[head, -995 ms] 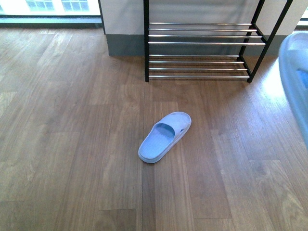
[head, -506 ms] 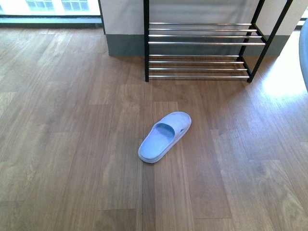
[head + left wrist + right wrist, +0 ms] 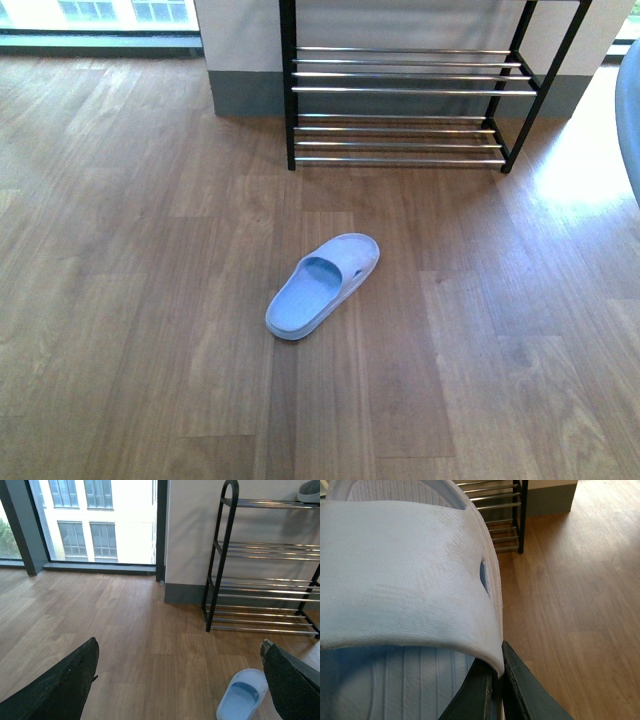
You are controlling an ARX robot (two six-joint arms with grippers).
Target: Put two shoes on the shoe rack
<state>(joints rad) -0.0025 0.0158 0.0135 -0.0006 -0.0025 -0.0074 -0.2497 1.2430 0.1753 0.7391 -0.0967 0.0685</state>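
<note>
While right fingers (image 3: 520,696) clamp one slide (image 3: 405,565), the other slide (image 3: 320,287) lies on the floor (image 3: 120,300) — neither on the shoe rack (image 3: 395,90) yet; left fingers (image 3: 60,685) spread, empty.

Daylight floods through overexposed windows (image 3: 100,535) (glare on floor (image 3: 585,165)).

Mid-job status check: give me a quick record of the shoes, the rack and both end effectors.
floor shoe: pale blue slide sandal lying on wood floor, in front of the rack
held shoe: second pale blue slide, clamped in right end effector
left end effector: open, holding nothing
rack: black-framed chrome-bar shoe rack; grey shoe partly visible on top tier
</note>
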